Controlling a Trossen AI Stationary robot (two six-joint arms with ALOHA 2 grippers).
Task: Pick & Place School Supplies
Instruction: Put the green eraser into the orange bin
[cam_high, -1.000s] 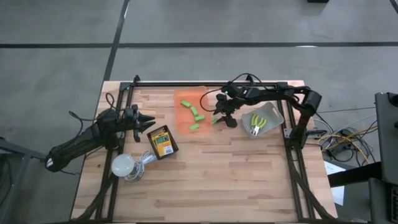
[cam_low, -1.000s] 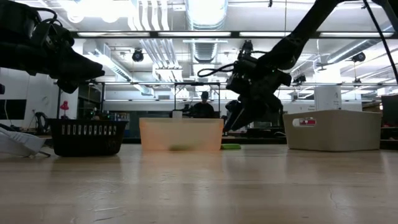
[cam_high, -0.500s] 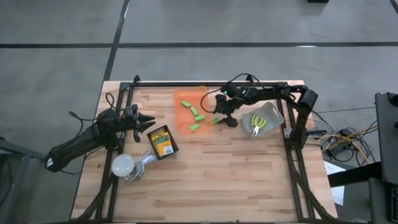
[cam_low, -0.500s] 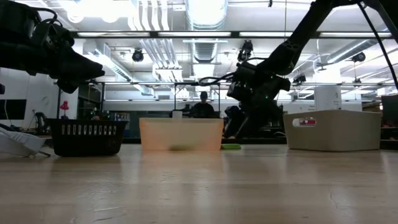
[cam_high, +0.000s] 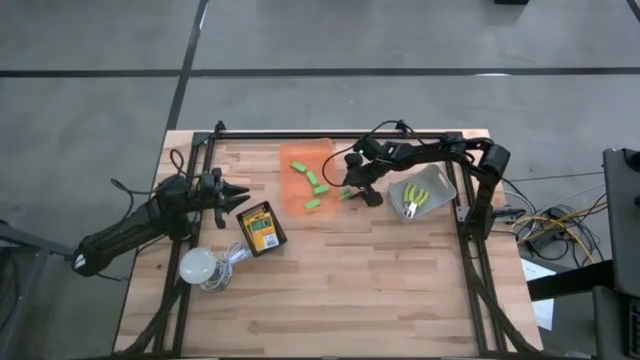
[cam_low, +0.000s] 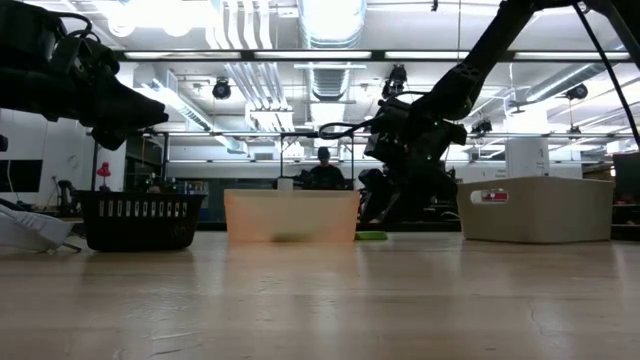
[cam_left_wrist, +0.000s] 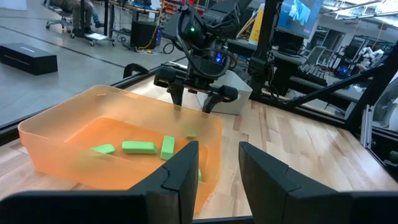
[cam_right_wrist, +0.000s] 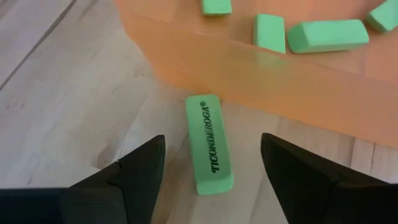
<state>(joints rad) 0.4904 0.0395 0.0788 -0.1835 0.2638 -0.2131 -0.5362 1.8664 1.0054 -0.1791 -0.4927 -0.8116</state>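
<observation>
R gripper (cam_right_wrist: 211, 171) is hovering w/ jaws spread wide, straddling a green Ticonderoga eraser (cam_right_wrist: 209, 143) that is lying flat on the worktop (cam_high: 380, 270), just outside the orange tray (cam_high: 296, 155) at its 4 o'clock. More green erasers (cam_high: 311, 181) are sitting inside the tray. L gripper (cam_high: 240, 194) is waiting at the tray's 9 o'clock, jaws partly open & empty, beside a crayon box (cam_high: 262, 227).

Green blocks (cam_high: 308, 185) lie flat in the upper middle of the high view, one (cam_right_wrist: 209, 144) printed TICONDEROGA just right of them, a crayon box (cam_high: 261, 227) lower left, yellow-handled pliers (cam_high: 413, 201) right.
</observation>
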